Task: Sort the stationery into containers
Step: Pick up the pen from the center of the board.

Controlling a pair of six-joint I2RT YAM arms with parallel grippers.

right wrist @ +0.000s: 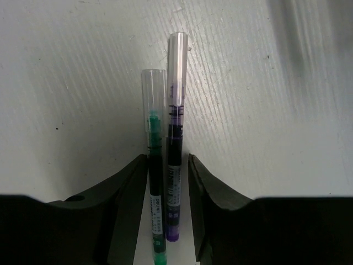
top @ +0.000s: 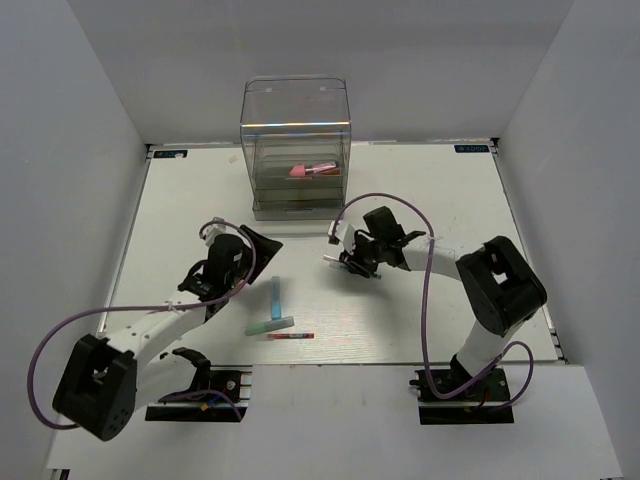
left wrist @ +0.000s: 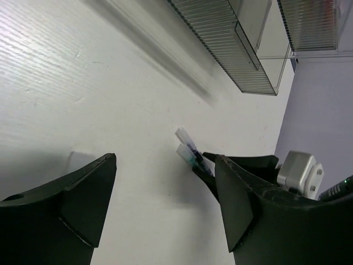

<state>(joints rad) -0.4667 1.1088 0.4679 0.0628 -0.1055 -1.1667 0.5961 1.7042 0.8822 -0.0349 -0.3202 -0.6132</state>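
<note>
My right gripper is shut on two thin dark pens, a green one and a purple one, side by side between the fingers, clear caps pointing out. They show in the top view and the left wrist view. My left gripper is open and empty over bare table. A light blue marker, a teal-green marker and a thin red pen lie near the front. The clear container stands at the back with pink markers inside a drawer.
The see-through drawers' ribbed fronts show in the left wrist view, beyond the held pens. White walls close in the white table on three sides. Purple cables loop from both arms.
</note>
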